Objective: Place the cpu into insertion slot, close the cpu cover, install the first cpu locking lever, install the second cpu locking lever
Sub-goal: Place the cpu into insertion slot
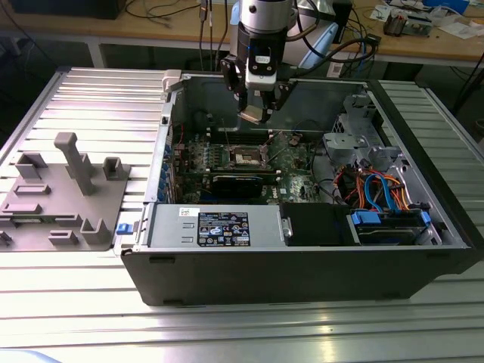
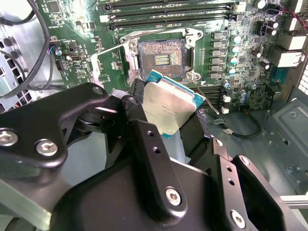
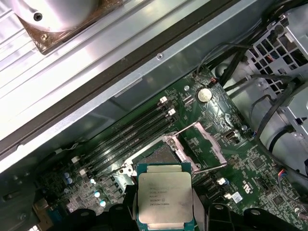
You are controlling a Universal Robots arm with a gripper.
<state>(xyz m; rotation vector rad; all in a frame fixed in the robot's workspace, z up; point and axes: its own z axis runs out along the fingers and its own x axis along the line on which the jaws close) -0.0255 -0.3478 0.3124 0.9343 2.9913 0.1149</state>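
- Pincer (image 2: 168, 118): black fingers clamped on the cpu (image 2: 169, 107), gripping it by two opposite edges. My reading is that an edge grip is used so the metal lid and the contact side are left untouched.
- The cpu hangs above the insertion slot (image 2: 161, 57), not seated and clear of the rim. In the second wrist view it sits tilted, one corner overlapping the slot's near edge. In the first wrist view the printed lid faces up.
- The insertion slot is bare, its dark contact field exposed inside a silvery rim. Nothing is in it, so the placing step is not yet done.
- The cpu cover (image 3: 183, 131) is swung up and away to one side of the slot. The open frame leaves a free path straight down.
- Thin wire levers stand released beside the slot, which is presumably why the cover can stay open. I cannot tell first from second.
- Memory slots (image 2: 163, 14): long dark rows just beyond the slot, on its far side from the pincer.
- The graphics card (image 1: 238, 184) lies near the slot, on its side toward the exterior camera.
- The computer case (image 1: 302, 280) lies on its side, open face up, and surrounds the slot. That gives the arm access from above.
- Ribbed metal tabletop (image 1: 76, 98) under the case. A grey parts fixture (image 1: 60, 189) sits well apart from the slot, toward the exterior view's left.
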